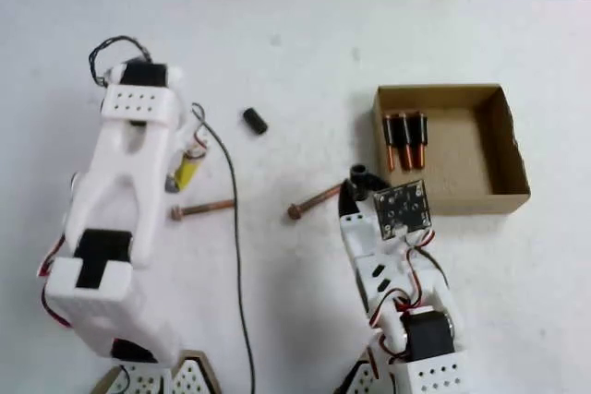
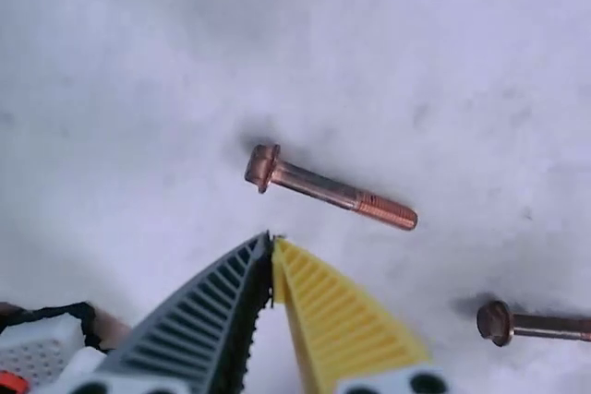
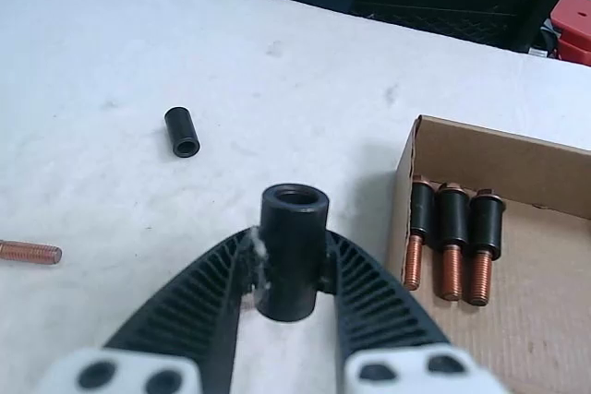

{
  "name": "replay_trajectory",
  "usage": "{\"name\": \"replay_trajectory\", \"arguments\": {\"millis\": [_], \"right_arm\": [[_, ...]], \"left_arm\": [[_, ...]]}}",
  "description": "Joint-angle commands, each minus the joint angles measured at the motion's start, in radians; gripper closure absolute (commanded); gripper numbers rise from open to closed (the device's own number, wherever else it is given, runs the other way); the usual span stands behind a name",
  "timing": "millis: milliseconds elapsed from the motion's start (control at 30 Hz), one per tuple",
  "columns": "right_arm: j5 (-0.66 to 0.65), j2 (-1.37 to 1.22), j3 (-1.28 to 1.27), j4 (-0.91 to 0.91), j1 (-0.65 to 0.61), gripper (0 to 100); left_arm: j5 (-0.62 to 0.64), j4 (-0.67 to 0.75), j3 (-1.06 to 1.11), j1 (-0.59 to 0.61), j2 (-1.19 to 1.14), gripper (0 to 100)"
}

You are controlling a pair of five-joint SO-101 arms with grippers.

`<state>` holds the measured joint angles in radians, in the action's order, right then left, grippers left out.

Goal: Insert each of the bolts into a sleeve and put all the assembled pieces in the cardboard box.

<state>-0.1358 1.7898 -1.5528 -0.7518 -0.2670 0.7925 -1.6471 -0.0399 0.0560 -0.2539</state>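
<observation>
Two copper-coloured bolts with flanged heads and threaded ends lie flat on the white table [image 1: 295, 53]. One bolt [image 1: 203, 208] is at 5 o'clock of the left gripper [image 2: 271, 244], close to it but not touching. The second bolt [image 1: 314, 200] is at 3 o'clock of the first. A loose sleeve [image 1: 255, 121], a short black tube, lies on its side at 1 o'clock of the first bolt.

The left gripper's grey and yellow fingers are closed tip to tip, with nothing between them. The right gripper [image 3: 292, 256] is clenched on another black sleeve [image 3: 294, 219], held upright with its bore showing.

The cardboard box [image 1: 480, 186] sits at 3 o'clock of that sleeve. Three assembled pieces [image 1: 404, 140] lie side by side along its 9 o'clock wall.
</observation>
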Motion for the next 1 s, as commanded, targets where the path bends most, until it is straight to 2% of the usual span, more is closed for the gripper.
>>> {"name": "replay_trajectory", "arguments": {"millis": [0,300,500,967], "right_arm": [[0.008,0.012,0.008,0.028,0.002,98.1],[0.008,0.012,0.008,0.028,0.002,98.1],[0.008,0.012,0.008,0.028,0.002,98.1],[0.008,0.012,0.008,0.028,0.002,98.1]], "left_arm": [[0.034,0.029,-0.005,0.005,-0.019,98],[0.037,0.023,-0.014,-0.051,-0.033,98],[0.04,-0.133,-0.129,-0.051,-0.033,98],[0.032,-0.137,-0.149,-0.054,-0.004,98]]}}
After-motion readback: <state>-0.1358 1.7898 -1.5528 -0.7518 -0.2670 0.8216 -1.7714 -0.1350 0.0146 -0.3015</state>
